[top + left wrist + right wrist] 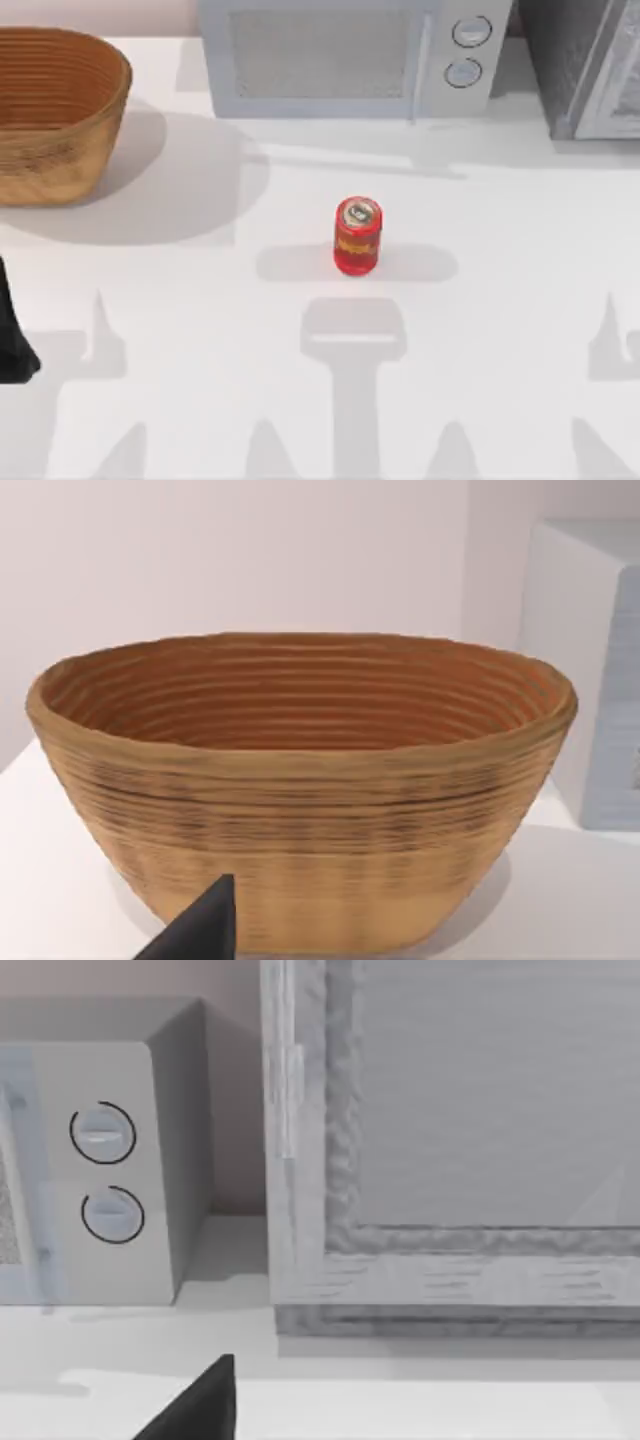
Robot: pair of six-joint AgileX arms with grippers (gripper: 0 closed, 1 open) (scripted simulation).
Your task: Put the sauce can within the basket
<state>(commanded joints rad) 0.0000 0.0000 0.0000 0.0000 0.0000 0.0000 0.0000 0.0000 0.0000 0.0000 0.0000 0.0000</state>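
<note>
From above, the can (357,236) stood upright mid-surface, well apart from the basket (55,110) at far left; a microwave (340,55) sat behind. Best to approach the can squarely. The left wrist view faced the basket (300,790); jaws' opening: cannot tell. The right faced the microwave (100,1160); likewise.

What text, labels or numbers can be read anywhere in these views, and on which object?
None can be read.
Sauce can: yellow markings on the red side, too blurred to read.
Sauce can's silver top: a dark mark, illegible.
Microwave: two round dials, no readable figures.
Basket: no text.
</note>
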